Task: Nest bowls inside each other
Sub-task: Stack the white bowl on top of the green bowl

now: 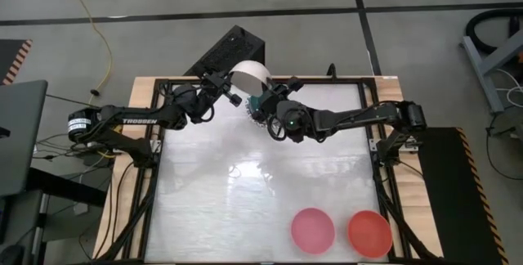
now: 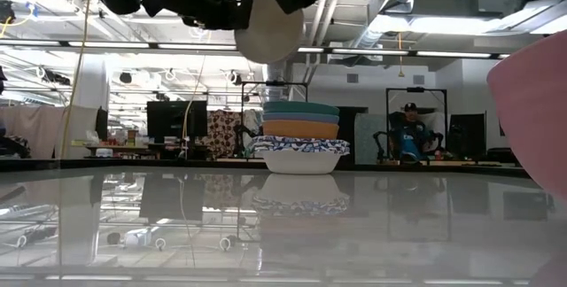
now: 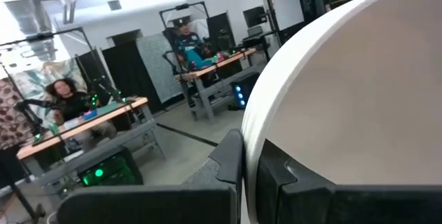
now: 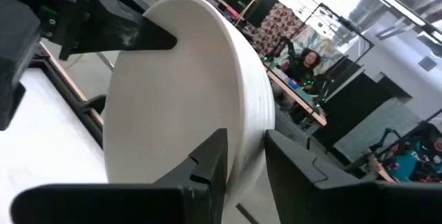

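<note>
- You have a table [image 1: 245, 191] with a pale, glossy top framed by a dark rail, with wooden edging along its sides.
- At its far edge, near the middle, a stack of bowls [image 2: 301, 141] stands on the surface: a white one with a blue patterned rim at the bottom, orange above it, and teal on top.
- Near your front edge, toward the right side, a pink bowl [image 1: 312, 230] sits on the top.
- Just beside it, closer to the right corner, a red bowl [image 1: 369, 233] rests; the two are close but apart.
- The glossy top mirrors the stack and the ceiling lights.
</note>
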Robot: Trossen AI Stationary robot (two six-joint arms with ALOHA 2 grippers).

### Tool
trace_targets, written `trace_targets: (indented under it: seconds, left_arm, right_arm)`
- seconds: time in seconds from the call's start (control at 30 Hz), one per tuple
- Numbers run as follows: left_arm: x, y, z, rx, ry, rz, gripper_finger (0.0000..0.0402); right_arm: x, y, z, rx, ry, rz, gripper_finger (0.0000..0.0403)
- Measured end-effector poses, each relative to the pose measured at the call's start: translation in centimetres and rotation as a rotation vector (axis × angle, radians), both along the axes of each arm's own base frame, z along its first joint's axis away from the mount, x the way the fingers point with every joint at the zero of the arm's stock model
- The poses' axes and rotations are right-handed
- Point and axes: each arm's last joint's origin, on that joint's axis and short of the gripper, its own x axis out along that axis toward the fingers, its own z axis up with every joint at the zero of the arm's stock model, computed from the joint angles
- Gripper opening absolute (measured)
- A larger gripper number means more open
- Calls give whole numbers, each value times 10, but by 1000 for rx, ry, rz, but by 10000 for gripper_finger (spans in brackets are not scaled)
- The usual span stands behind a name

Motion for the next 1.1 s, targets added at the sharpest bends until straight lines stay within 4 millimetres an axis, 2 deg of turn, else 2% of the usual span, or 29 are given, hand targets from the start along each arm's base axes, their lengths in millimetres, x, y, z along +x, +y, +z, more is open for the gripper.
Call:
trace_targets:
  seconds: [0.2, 0.3, 0.47, 0.63, 0.77, 1.1]
  left_arm:
    - [2, -2, -1, 12, 14, -62, 1]
    - [3, -3, -1, 12, 18, -71, 1]
    - [3, -4, -1, 9, 18, -85, 2]
    - [3, -4, -1, -7, -3, -101, 11]
    - [4, -6, -1, 16, 21, -143, 52]
    - [6, -8, -7, 0, 108, -195, 221]
  right_arm:
    - [-2, -12, 0, 0, 4, -38, 114]
    - [-3, -16, 0, 6, -16, -74, 88]
    - [-4, -22, 0, 7, -24, -115, 19]
    - [-5, -22, 0, 12, -33, -122, 9]
    - [-5, -22, 0, 16, -39, -123, 7]
    - [-6, -28, -16, 92, 8, -90, 7]
